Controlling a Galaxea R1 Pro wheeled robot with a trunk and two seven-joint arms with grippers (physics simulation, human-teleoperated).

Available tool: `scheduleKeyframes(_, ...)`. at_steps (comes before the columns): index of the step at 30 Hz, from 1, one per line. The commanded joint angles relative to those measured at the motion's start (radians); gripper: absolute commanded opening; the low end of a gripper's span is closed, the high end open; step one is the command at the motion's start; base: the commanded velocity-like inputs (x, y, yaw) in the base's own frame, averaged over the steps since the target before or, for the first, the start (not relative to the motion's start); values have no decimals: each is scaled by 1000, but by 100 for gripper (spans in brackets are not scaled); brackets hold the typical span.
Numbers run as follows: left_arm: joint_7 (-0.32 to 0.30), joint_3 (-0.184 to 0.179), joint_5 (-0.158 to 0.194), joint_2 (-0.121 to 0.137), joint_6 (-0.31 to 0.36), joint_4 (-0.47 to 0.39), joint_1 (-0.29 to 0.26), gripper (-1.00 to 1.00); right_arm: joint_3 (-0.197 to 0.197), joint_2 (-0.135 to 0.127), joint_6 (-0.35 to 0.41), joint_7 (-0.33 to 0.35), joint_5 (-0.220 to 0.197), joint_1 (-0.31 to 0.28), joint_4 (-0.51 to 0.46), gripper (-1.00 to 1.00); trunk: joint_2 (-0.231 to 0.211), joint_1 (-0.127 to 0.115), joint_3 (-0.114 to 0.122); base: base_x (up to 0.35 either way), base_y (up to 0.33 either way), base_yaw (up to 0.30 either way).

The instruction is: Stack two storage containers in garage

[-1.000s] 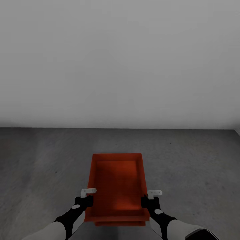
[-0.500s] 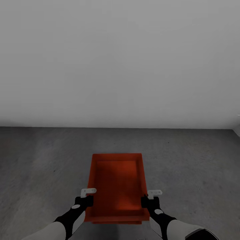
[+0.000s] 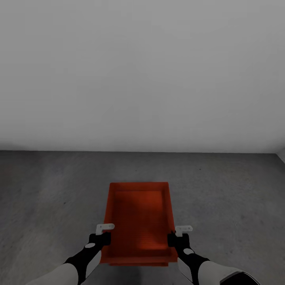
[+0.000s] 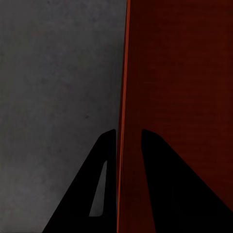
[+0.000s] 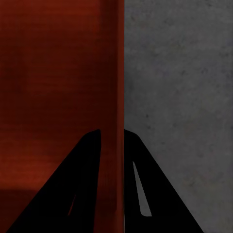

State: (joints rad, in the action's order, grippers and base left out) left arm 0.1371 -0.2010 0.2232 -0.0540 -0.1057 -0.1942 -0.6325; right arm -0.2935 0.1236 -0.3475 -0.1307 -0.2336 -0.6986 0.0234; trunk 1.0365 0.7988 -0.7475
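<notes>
Two tools (image 3: 105, 233) (image 3: 179, 234) grip one storage container (image 3: 138, 215)

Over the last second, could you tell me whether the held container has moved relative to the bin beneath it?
Yes. The held container covers more of the lower bin, whose near edge protrudes less toward the robot now.

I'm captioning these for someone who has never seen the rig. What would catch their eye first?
The red-orange storage container, held low in the middle of the head view over the dark grey concrete floor. The left gripper and right gripper each pinch one of its long side walls; the wrist views show a finger on either side of the wall. Behind is a bare white wall.
</notes>
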Motion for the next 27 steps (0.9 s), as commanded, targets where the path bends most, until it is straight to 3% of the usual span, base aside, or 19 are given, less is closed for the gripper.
scheduleKeyframes(1, 21, 14, -4, 32, -22, -2, -1, -100, 27, 1, -2, 0, 0, 0, 4, -100, 1, 0, -1, 0, 0, 0)
scheduleKeyframes(27, 21, 14, -4, 33, -22, -1, -1, -100, 27, 1, -2, 0, 0, 0, 4, -100, 1, 0, -1, 0, 0, -42)
